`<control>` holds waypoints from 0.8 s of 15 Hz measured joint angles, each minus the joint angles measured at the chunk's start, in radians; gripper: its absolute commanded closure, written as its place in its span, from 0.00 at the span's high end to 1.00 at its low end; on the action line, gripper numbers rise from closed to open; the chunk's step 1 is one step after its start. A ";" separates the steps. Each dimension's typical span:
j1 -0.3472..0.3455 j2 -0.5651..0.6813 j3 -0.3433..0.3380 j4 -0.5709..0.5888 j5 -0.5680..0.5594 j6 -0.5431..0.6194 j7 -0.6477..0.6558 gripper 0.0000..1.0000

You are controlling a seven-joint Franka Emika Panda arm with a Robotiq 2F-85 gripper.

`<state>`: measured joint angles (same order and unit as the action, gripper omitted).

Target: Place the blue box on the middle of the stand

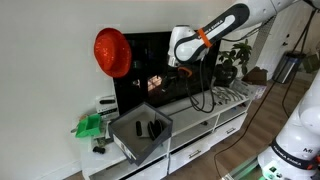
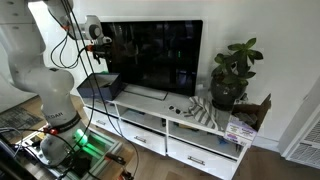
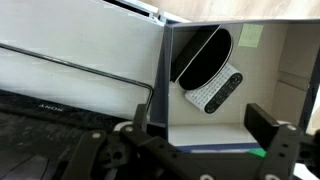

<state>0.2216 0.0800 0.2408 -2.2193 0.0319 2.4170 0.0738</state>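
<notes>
The blue box [image 1: 140,130] sits on the left end of the long white stand [image 1: 196,130], which also shows in an exterior view [image 2: 170,135]. The box holds a black round item and a remote-like thing. In the wrist view I look down into the box [image 3: 195,128], with its pale inner walls. My gripper [image 3: 205,135] is open and empty, hovering above the box with its fingers apart on either side. In both exterior views the gripper [image 1: 185,62] [image 2: 100,45] hangs high in front of the TV or by its edge, clear of the box.
A black TV [image 1: 150,65] [image 2: 150,55] stands on the middle of the stand. A red round object [image 1: 112,50] hangs by the TV's corner. A green thing [image 1: 90,125] lies beside the box. A potted plant [image 2: 232,75] and a striped cloth [image 2: 205,112] occupy the far end.
</notes>
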 measured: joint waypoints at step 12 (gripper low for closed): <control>0.059 0.380 -0.028 0.225 -0.055 0.004 0.058 1.00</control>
<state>0.2805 0.4605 0.2132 -1.9946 -0.0228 2.4213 0.1320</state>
